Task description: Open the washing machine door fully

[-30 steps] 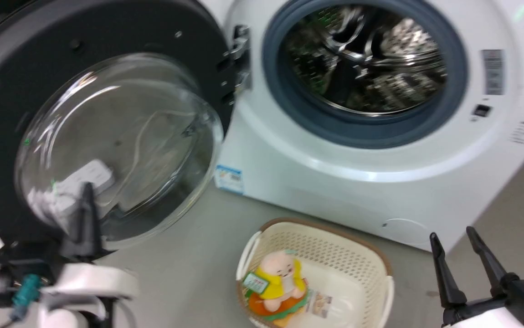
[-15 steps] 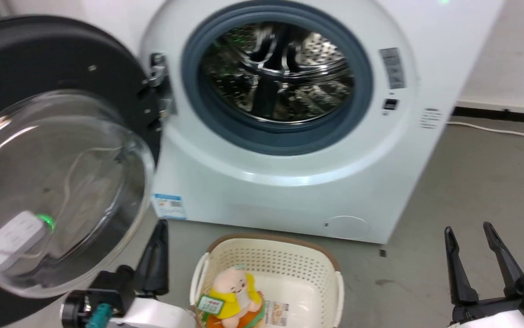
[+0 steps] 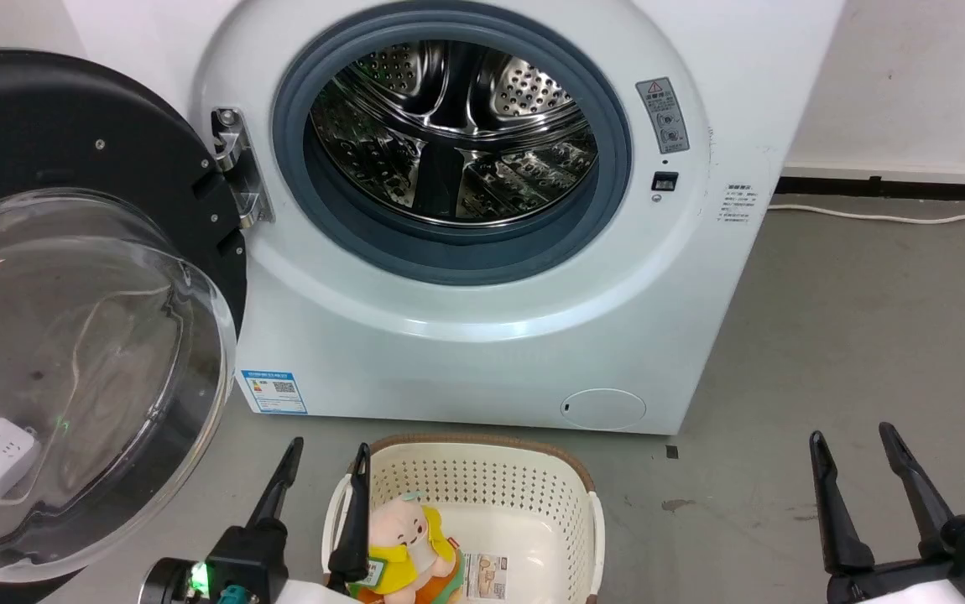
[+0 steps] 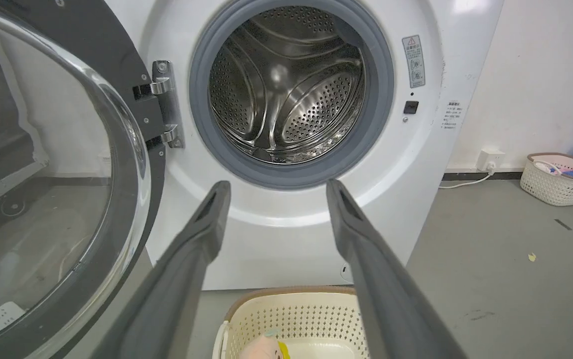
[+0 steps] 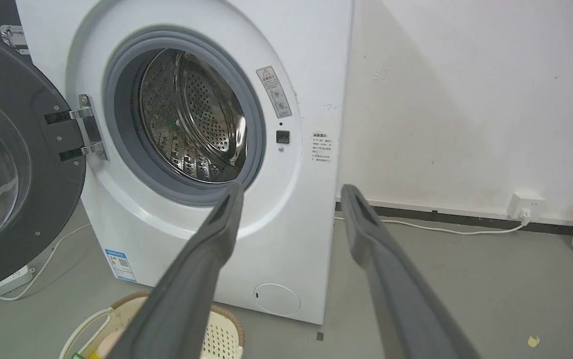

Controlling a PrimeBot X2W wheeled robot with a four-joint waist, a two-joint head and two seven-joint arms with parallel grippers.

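Washing machine door (image 3: 71,126) is cropped leftward; left fingers (image 3: 277,486) and right fingers (image 3: 831,503) spread.

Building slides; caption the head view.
Open washing machine door beside steel drum; left gripper and right gripper open, empty.

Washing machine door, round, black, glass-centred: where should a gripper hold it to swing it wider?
Likely the thin rim of the large round black door, low down, away from the metal hinge, coming from below with the left gripper; the clear glass bowl looks too wide and smooth.
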